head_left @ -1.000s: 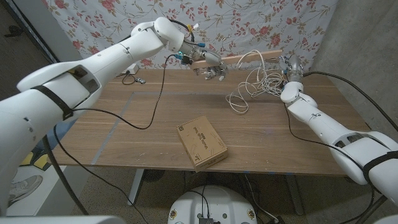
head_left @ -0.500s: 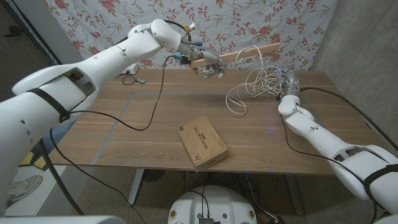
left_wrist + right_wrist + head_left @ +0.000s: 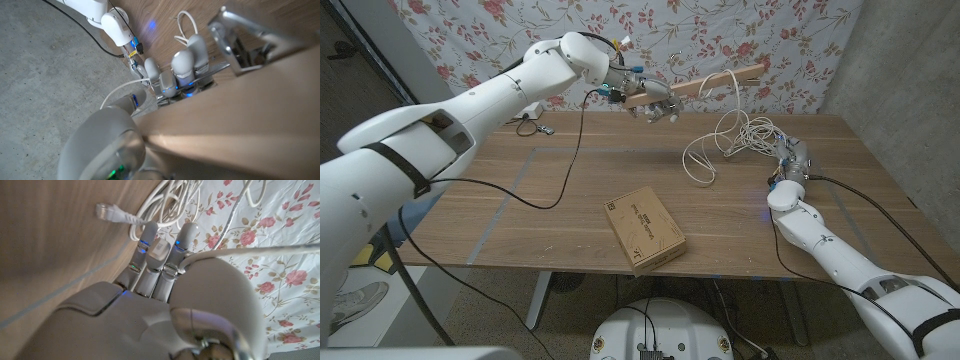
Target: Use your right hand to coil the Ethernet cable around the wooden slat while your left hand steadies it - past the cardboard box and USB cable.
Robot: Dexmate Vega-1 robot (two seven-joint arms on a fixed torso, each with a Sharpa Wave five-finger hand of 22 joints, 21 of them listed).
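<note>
In the head view, the left hand (image 3: pixel 653 103) gripped one end of the long pale wooden slat (image 3: pixel 712 82) and held it in the air above the far side of the brown wooden table (image 3: pixel 520 220), the slat's free end tilted upward, away from that hand and toward the flowered cloth backdrop (image 3: pixel 480 30). The white Ethernet cable (image 3: pixel 725 140) hung from the slat's outer part in what looked like one loose turn and fell to a tangled heap on the table, just beside the right hand (image 3: pixel 790 155), which was low at the table's far right with cable strands at its fingers. I judged the coiling barely begun: most of the cable lay unwound on the table. The flat brown cardboard box (image 3: pixel 644 229) lay well nearer the robot than either hand, and the thin black USB cable (image 3: pixel 560 180) trailed across the table on the left arm's side. Against the earlier pictures, the slat's free end had risen from nearly level to a clear slant, and the right hand had dropped from beside that end down to the table. In the left wrist view, the left hand's fingers (image 3: pixel 184 65) were closed on the slat (image 3: pixel 240 115), which ran close past the lens. In the right wrist view, the right hand (image 3: pixel 155 265) had its fingers together with cable (image 3: pixel 165 195) running against them and the white plug end (image 3: pixel 107 212) on the table just beyond; whether it actually pinched the cable, I could not tell.
</note>
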